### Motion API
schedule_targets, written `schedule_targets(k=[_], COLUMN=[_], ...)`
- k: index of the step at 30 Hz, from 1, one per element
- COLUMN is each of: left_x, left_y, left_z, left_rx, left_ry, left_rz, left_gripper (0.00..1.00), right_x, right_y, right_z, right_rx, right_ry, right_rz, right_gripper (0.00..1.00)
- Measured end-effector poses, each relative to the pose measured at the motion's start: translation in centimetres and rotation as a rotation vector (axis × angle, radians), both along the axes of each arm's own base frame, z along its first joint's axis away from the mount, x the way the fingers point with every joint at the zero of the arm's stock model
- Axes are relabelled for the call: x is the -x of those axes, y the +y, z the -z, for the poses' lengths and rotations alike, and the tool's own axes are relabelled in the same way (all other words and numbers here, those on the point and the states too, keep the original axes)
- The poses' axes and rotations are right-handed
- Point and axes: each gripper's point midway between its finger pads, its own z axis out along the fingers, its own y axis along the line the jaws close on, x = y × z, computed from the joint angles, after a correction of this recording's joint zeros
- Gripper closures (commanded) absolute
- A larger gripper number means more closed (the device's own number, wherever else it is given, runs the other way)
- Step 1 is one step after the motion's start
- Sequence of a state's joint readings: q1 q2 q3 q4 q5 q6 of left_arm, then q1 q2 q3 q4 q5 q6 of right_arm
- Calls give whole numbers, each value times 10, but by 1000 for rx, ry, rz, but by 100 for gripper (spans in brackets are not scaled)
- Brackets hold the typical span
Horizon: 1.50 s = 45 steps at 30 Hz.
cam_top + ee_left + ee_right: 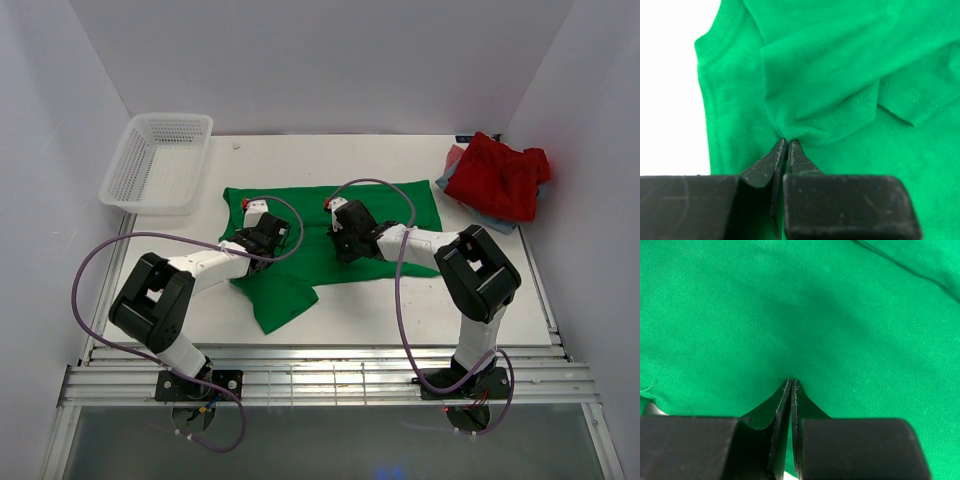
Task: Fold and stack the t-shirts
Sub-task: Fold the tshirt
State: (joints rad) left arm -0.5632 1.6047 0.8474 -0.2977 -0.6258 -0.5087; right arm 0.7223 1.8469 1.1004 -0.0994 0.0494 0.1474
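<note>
Pincers both look clenched on cloth to me: left gripper [788, 141] nips a folded hem of the green t-shirt [385, 200], right gripper [791, 381] pinches mid-body. Shirt's long axis runs left-right across the table [350, 315], its far edge beyond both; the red t-shirt [505, 178] sits heaped far right.

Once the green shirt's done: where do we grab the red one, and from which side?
Probably the red shirt by a raised fold on its crumpled top, coming straight down from the left. It lies heaped on a blue-grey shirt, so a low side scoop could catch both, and the wall crowds its right.
</note>
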Motion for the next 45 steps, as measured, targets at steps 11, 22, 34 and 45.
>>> schedule_targets(k=[11,22,34,45], left_x=[1,3,5,5], left_y=[18,42,43,40], left_z=[-5,-18,-16,-14], left_rx=[-47,-85,-85,-67], left_ry=[3,-21,-9,1], left_rz=[-35,-111,-112,-99], left_gripper=[89,89,89,90], right_x=[-2,-2,-1,7], right_y=[-2,-2,60,133], right_z=[1,0,-38,-17], right_rx=[17,9,-148,-230], right_ry=[-9,-11,-60,-35], right_rz=[27,44,-79,-165], right_gripper=[92,90,71,64])
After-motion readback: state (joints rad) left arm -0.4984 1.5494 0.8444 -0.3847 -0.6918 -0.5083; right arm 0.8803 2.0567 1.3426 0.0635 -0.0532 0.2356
